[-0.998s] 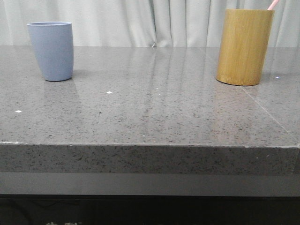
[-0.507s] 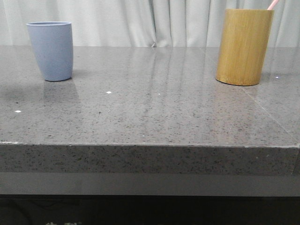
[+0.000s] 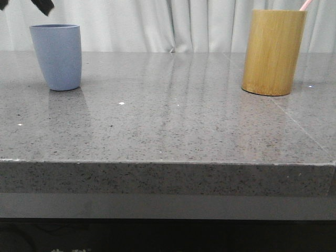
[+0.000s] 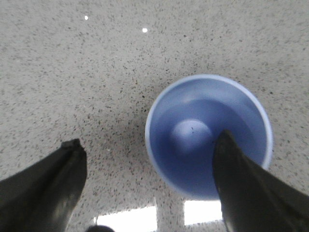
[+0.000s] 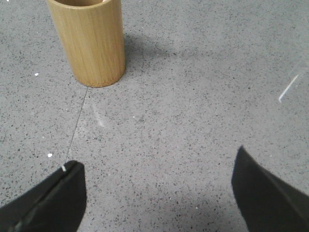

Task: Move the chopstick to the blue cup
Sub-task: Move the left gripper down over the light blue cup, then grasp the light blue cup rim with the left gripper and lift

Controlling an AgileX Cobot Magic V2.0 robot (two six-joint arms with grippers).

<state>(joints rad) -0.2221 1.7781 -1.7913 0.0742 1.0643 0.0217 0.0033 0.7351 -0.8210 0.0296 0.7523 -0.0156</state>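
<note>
The blue cup (image 3: 56, 56) stands upright at the far left of the table. It is empty in the left wrist view (image 4: 193, 121). My left gripper (image 4: 148, 140) is open and empty above it, with one finger (image 4: 246, 188) over the cup's mouth and the other beside the cup. Its dark fingertips (image 3: 43, 5) show at the top left of the front view. One pink chopstick tip (image 3: 305, 5) sticks out of the bamboo holder (image 3: 273, 52) at the far right. My right gripper (image 5: 158, 157) is open and empty over bare table, short of the holder (image 5: 89, 41).
The grey speckled stone table (image 3: 173, 121) has its front edge near the camera. A white curtain (image 3: 157, 23) hangs behind it. A thin seam (image 5: 77, 123) runs along the tabletop from the holder's base.
My left gripper's fingertips have come into the front view at the top left, above the blue cup. The cup and holder have not moved.
</note>
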